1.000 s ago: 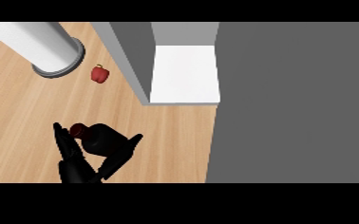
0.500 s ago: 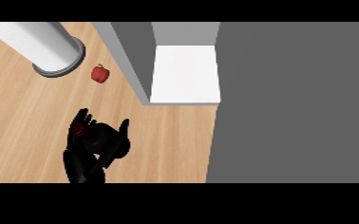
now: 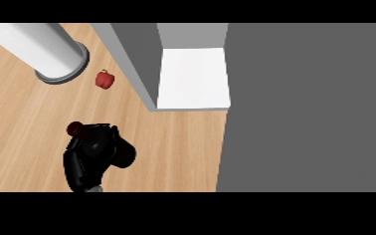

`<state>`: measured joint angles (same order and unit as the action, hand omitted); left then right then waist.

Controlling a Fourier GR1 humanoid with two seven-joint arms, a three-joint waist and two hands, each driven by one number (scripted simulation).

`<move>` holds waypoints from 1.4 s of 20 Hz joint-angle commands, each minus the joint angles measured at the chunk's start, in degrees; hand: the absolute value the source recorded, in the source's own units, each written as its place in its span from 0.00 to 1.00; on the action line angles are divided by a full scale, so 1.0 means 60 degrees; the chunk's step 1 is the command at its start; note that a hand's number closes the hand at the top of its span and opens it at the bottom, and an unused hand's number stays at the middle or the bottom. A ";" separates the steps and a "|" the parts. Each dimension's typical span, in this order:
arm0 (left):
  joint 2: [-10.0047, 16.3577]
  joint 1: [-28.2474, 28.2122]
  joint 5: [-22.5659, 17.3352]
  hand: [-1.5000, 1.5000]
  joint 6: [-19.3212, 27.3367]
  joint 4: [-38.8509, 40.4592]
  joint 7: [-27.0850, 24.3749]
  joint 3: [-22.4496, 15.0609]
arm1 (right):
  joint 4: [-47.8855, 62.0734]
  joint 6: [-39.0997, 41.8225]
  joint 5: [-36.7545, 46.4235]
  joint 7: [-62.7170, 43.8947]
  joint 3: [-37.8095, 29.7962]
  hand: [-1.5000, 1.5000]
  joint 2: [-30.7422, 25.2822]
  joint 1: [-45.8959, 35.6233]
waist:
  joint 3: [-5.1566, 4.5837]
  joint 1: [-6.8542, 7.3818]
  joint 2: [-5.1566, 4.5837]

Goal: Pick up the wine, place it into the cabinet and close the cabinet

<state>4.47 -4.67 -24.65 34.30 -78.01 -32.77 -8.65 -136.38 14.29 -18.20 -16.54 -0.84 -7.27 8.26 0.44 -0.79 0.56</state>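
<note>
Item: wine (image 3: 75,128), its neck leaning far-left, our left hand (image 3: 92,154) curled round it by the counter's (image 3: 176,144) front edge; open cabinet (image 3: 195,79) lies far-right.

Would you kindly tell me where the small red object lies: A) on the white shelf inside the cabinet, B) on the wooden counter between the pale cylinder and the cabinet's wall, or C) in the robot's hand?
B: the small red object sits on the wooden counter between the pale cylinder and the cabinet's wall, touching neither, while the left hand curls round the wine lower down.
</note>
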 commanded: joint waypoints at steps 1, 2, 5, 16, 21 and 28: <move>0.1060 -0.0340 -0.0392 1.00 -0.2435 0.1552 -0.0002 -0.0061 | -0.0420 -0.0052 -0.0404 -0.0080 -0.0078 0.00 0.0058 0.0000 | -0.0099 -0.0051 -0.0122; 0.1280 -0.0511 -0.0443 1.00 -0.3155 0.1597 -0.0124 -0.0259 | -0.0583 0.0038 -0.0521 -0.0308 0.0021 0.00 -0.0042 0.0235 | -0.0110 -0.0142 -0.0114; 0.1420 -0.0267 -0.0447 1.00 -0.4337 0.2642 -0.1054 -0.0156 | -0.0669 0.0022 -0.0478 -0.0333 0.0020 0.00 -0.0103 0.0062 | -0.0121 -0.0201 -0.0146; 0.1401 0.0614 -0.0622 1.00 -0.6432 0.3654 -0.2073 0.0040 | -0.0837 -0.0203 -0.0395 -0.0707 0.0319 0.00 -0.0046 -0.0051 | -0.0091 -0.0027 -0.0113; 0.1207 0.0234 -0.0563 1.00 -0.5828 0.2191 -0.1361 -0.0247 | -0.1126 -0.0148 -0.0712 -0.0869 0.0091 0.00 -0.0129 0.0361 | -0.0071 0.0042 -0.0070; 0.1168 -0.0567 -0.0191 1.00 -0.4447 -0.1144 0.0525 -0.0888 | -0.1607 0.0021 -0.0900 -0.0952 -0.0090 0.00 -0.0150 0.0863 | -0.0064 0.0091 -0.0053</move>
<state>11.99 -5.95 -27.01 2.94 -77.10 -35.88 -12.06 -136.57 14.44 -18.73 -18.38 -0.04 -7.35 9.30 0.26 -0.19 0.37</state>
